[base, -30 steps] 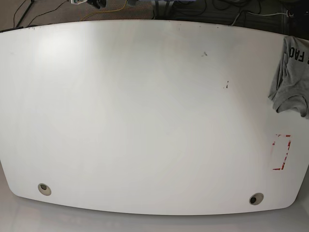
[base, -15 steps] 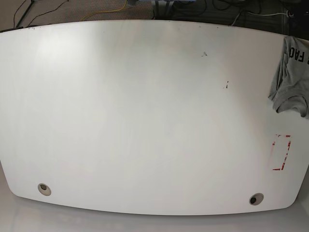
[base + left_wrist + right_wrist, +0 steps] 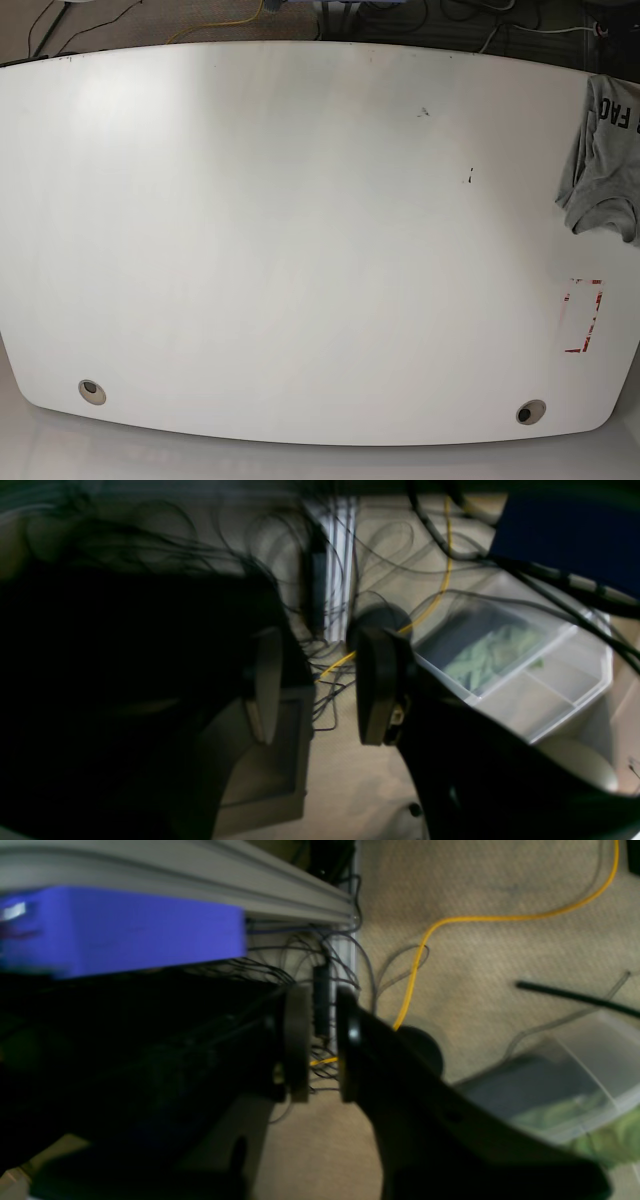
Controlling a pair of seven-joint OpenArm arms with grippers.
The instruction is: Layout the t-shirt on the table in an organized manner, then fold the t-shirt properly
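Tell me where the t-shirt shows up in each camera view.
Base: the t-shirt lies bunched at the table's far right edge, partly cut off by the frame.
Left wrist: not in it.
Right wrist: not in it.
Shared landmark: the yellow cable on the carpet, also seen from the right wrist and base.

The counter [image 3: 300, 240] is glossy white with a red-lined rectangle [image 3: 583, 316]; the t-shirt [image 3: 605, 170] is heather grey with black lettering; a yellow cable [image 3: 450, 940] crosses beige carpet [image 3: 500, 880].
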